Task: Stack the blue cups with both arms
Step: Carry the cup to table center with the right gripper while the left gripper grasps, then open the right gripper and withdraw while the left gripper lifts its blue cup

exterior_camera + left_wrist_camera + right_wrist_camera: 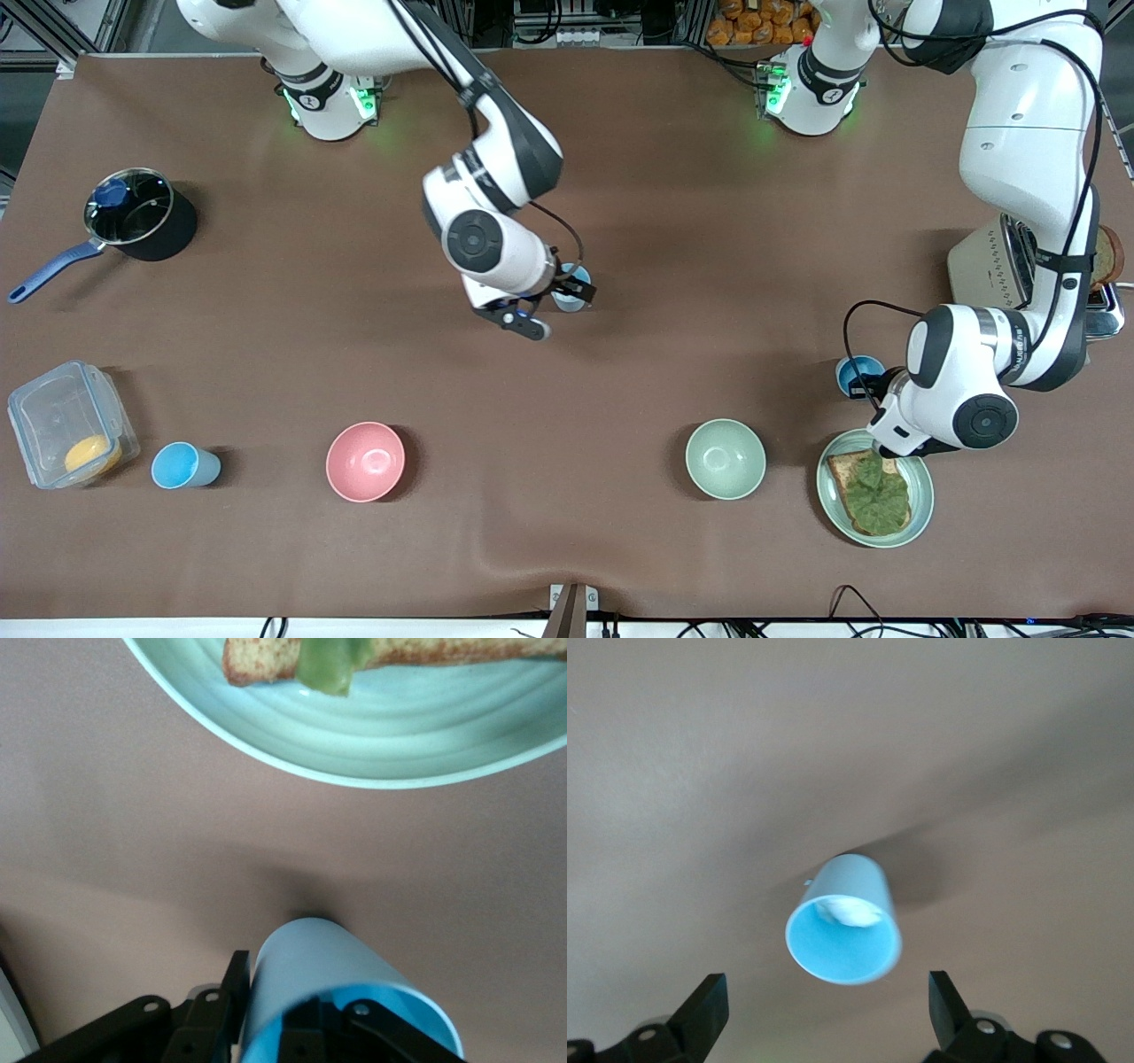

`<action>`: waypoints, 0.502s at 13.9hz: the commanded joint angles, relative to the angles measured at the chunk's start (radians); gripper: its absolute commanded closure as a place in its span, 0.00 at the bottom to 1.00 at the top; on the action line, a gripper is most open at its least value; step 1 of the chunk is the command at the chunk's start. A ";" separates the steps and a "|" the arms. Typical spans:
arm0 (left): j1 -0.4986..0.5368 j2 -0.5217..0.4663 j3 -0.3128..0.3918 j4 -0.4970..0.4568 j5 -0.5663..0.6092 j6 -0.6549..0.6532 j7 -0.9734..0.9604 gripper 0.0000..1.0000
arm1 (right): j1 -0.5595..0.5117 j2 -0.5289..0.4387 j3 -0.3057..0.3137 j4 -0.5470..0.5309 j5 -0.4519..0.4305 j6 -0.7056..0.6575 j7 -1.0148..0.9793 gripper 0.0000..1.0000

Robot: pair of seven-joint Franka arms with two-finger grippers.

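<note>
From my remote station: a brown cloth [620, 159] covers the worktop [35, 611] edge to edge, rumpling into a low fold at the edge nearest the front camera. Along the top, I see metal framing [53, 35], dark cabling [567, 27] and a stack of orange items [753, 22]. Even overhead light casts soft shadows

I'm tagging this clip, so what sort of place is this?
Likely a robotics lab staged as a kitchen: two bench-mounted arms, a brown-covered table holding a toaster, a lidded saucepan and toast on a plate.
</note>
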 commanded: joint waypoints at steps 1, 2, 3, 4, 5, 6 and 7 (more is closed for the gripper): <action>-0.002 -0.019 0.002 -0.011 0.012 -0.019 -0.031 0.83 | -0.002 -0.094 -0.049 0.066 -0.101 -0.173 -0.034 0.00; -0.002 -0.020 0.002 -0.009 0.012 -0.021 -0.035 0.83 | -0.011 -0.116 -0.072 0.089 -0.120 -0.213 -0.069 0.00; -0.003 -0.020 0.002 -0.009 0.012 -0.021 -0.038 0.84 | -0.028 -0.143 -0.092 0.094 -0.122 -0.259 -0.129 0.00; -0.003 -0.026 0.002 -0.009 0.012 -0.021 -0.052 0.87 | -0.055 -0.174 -0.109 0.094 -0.122 -0.311 -0.213 0.00; -0.002 -0.029 0.002 -0.006 0.012 -0.021 -0.066 0.90 | -0.089 -0.203 -0.118 0.094 -0.122 -0.356 -0.293 0.00; 0.000 -0.037 0.002 -0.006 0.010 -0.021 -0.074 0.91 | -0.123 -0.225 -0.123 0.094 -0.125 -0.396 -0.362 0.00; 0.000 -0.040 0.002 -0.005 0.010 -0.021 -0.081 0.94 | -0.164 -0.241 -0.130 0.098 -0.126 -0.449 -0.422 0.00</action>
